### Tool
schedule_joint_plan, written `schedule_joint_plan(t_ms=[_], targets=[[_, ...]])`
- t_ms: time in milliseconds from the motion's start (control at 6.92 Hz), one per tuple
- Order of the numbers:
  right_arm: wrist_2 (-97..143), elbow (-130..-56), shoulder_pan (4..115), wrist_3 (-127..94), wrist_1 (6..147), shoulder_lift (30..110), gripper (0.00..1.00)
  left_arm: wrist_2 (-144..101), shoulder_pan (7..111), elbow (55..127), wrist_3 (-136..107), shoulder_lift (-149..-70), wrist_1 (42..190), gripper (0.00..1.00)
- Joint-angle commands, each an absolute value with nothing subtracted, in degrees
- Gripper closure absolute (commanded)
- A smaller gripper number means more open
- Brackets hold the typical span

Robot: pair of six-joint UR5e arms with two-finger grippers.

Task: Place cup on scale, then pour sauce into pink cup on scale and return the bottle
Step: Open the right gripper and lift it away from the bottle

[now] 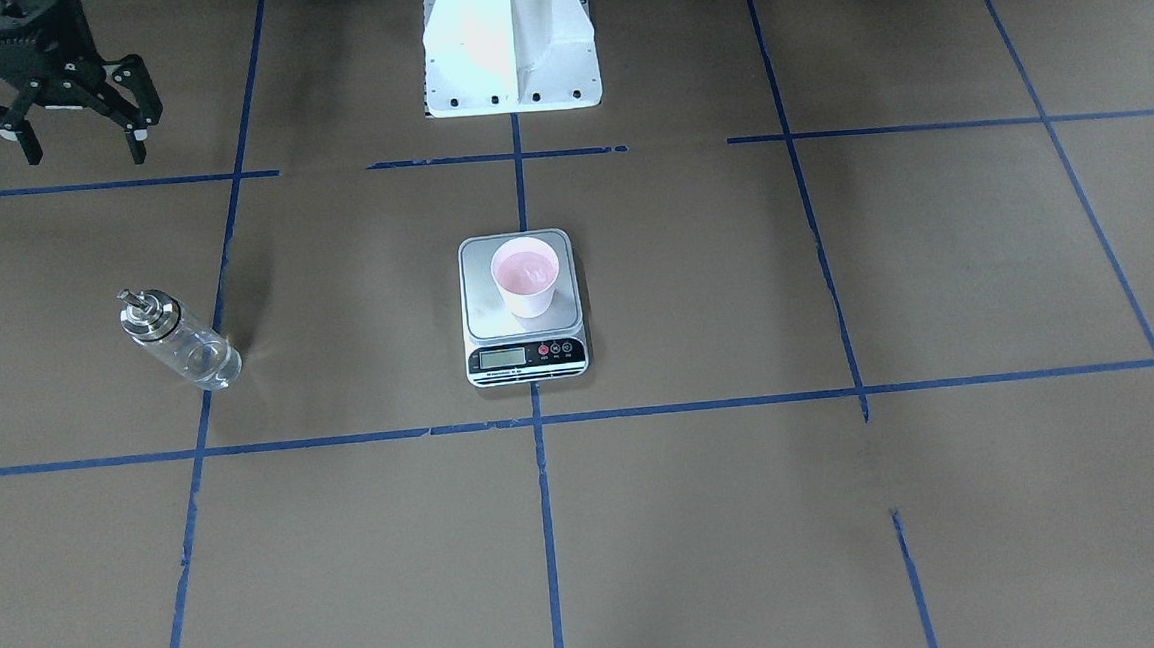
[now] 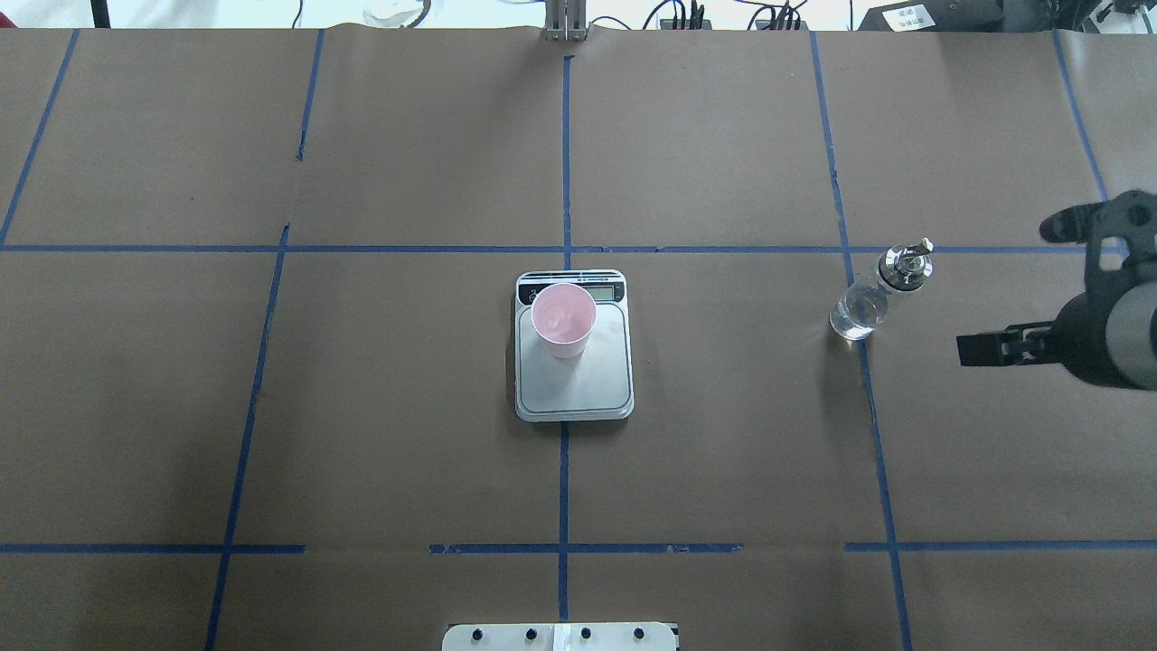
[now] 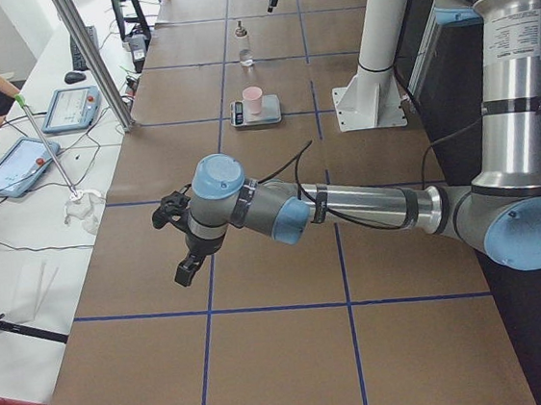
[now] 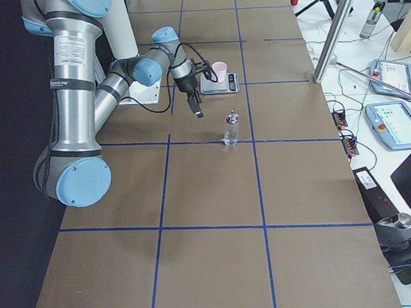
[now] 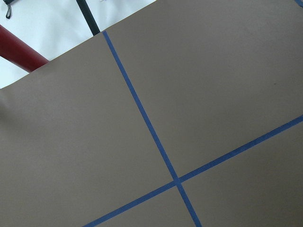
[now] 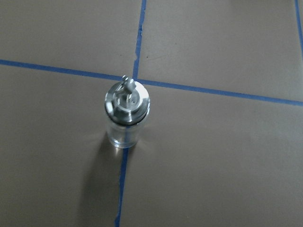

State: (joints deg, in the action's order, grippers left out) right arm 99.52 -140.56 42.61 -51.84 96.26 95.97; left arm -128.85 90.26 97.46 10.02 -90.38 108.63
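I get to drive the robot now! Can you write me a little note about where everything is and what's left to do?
Right pincer: open, empty, apart from the bottle.
Left pincer: far off over the table, holding nothing; I cannot tell if it is open or shut.
Cup: upright on the scale.
Bottle: upright on the robot's right, a little sauce at the bottom.
Done: cup on scale.
Left: unclear if sauce is already poured. Look in the cup; if it is dry, pour and return the bottle.

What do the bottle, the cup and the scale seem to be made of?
The bottle: probably clear glass, see-through with bright glints; its cap looks like polished metal, mirror-shiny. The cup: matte pale pink, plastic or paper, hard to tell. The scale: top seems brushed steel, dull silver sheen.
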Motion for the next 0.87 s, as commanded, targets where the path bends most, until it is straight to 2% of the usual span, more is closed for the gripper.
schedule_joint_plan(t_ms=[0,433,722], targets=[[117.7,-131.44,61.62,-32.44,95.8,93.08,0.0,-128.85,90.26,97.56,10.02,-90.35,108.55,0.0],[132.67,-116.68,79.14,-1.42,95.8,92.72,0.0,-129.2,90.18,96.59,10.02,-88.96,107.85,0.0],[134.64,-110.86,82.6,7.09,95.8,93.43,0.0,-129.46,90.18,96.33,10.28,-88.68,103.22,0.0]])
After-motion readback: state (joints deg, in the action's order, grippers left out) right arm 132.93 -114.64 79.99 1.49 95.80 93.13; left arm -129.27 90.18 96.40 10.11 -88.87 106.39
